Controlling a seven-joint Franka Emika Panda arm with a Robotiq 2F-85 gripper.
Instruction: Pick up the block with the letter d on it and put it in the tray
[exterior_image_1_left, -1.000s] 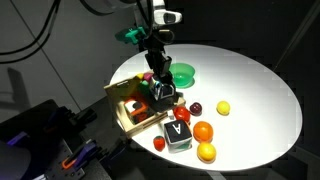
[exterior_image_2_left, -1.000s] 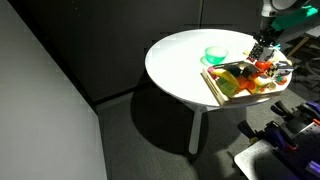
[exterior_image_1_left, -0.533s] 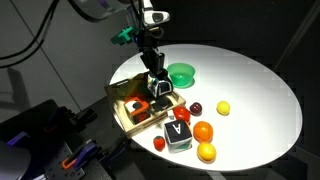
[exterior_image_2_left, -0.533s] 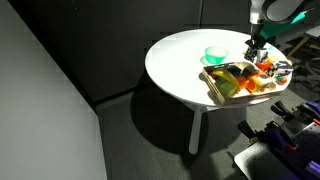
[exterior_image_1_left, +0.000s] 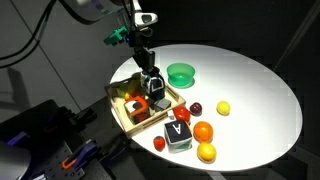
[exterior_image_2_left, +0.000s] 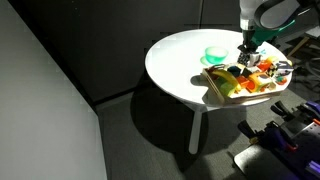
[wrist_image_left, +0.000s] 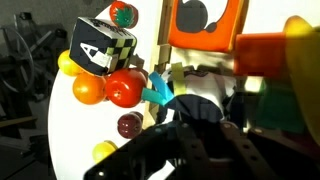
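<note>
- Orange round white and grey, the block with the letter d (wrist_image_left: 205, 25) fills the top of the wrist view, its big D face turned to the camera. It lies just past a low wooden wall of the tray (wrist_image_left: 160, 45).
- In an exterior view the same block (exterior_image_1_left: 160, 101) sits inside the light-wood tray (exterior_image_1_left: 118, 110), towards the side away from the green bowl (exterior_image_1_left: 181, 73), among small coloured toy shapes.
- The gripper (exterior_image_1_left: 153, 84) hangs just above that block, clear of it and not touching it. The arm comes down from the upper left of that view.
- In the wrist view the gripper (wrist_image_left: 190, 150) is a dark, blurred mass at the bottom edge. Its jaws are closed on a white-and-dark thing, and the D block lies well ahead of them.
- Outside the tray, the dark cube with a white A (exterior_image_1_left: 179, 133) stands on the white round table (exterior_image_1_left: 250, 90). Orange, yellow and dark red balls lie close around it.
- From the far side, the gripper (exterior_image_2_left: 247, 47) is poised over the tray (exterior_image_2_left: 213, 85), just beside the bowl (exterior_image_2_left: 216, 55) — the D block is too small to pick out there.
</note>
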